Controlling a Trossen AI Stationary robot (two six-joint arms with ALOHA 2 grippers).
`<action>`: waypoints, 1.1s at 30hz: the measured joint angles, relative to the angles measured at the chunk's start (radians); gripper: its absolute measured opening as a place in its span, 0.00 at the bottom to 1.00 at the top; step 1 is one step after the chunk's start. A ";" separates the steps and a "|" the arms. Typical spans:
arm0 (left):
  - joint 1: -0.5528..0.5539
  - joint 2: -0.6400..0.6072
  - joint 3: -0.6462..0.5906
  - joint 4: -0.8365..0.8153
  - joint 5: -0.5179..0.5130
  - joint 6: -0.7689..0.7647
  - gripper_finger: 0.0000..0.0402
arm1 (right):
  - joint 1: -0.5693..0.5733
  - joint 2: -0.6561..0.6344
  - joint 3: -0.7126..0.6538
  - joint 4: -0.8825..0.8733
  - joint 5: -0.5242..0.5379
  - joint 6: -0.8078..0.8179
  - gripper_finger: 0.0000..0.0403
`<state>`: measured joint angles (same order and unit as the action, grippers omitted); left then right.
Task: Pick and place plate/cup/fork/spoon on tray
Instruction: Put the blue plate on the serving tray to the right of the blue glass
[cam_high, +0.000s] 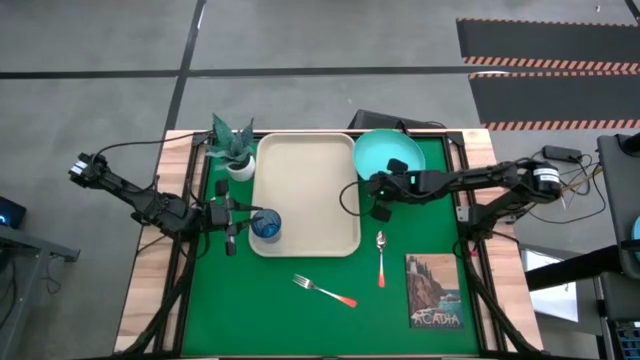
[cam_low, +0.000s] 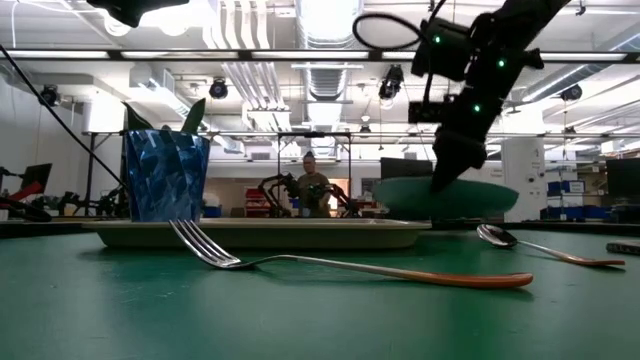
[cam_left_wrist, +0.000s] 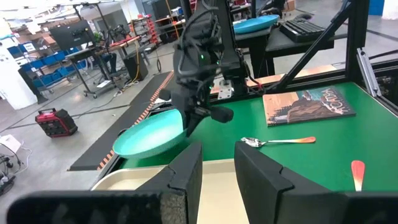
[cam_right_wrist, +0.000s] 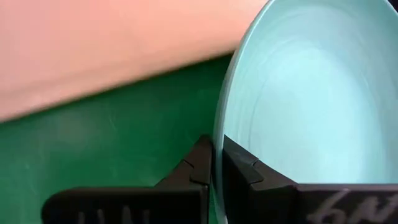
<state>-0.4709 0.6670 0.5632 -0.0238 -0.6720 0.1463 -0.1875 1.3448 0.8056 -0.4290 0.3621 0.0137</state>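
Observation:
The teal plate (cam_high: 388, 155) is held at the tray's far right corner by my right gripper (cam_high: 379, 190), which is shut on its rim. The beige tray (cam_high: 305, 150) lies mid-table. The dark-blue cup (cam_high: 265, 225) stands upright on the tray's near left corner. My left gripper (cam_high: 240, 215) is open and empty just left of the cup. The fork (cam_high: 325, 290) and the spoon (cam_high: 381, 258) lie flat on the green mat near the tray's near right side. My right gripper pinches the plate's rim (cam_right_wrist: 219, 134) on its near side, one finger on the upper face and one under it. The fingers (cam_low: 445, 170) slant down from the table's right. The plate (cam_left_wrist: 152, 134) is tilted and lifted clear of the mat.
A white pot with a green plant (cam_high: 235, 148) stands at the tray's far left corner. A book (cam_high: 435, 292) lies at the near right of the mat. The tray's middle and right half are bare. A person (cam_low: 310, 185) sits in the room behind.

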 joint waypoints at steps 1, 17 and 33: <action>0.000 0.000 0.000 0.000 -0.001 0.000 0.20 | 0.000 -0.005 0.010 -0.010 0.002 -0.002 0.02; 0.000 0.011 0.000 -0.001 -0.021 0.001 0.20 | 0.000 0.032 0.154 -0.051 0.023 -0.067 0.02; 0.000 -0.002 0.000 -0.001 -0.029 0.038 0.20 | 0.000 0.314 0.478 -0.067 -0.110 -0.262 0.02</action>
<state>-0.4706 0.6651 0.5632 -0.0246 -0.7013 0.1845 -0.1879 1.6584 1.2833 -0.4959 0.2526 -0.2484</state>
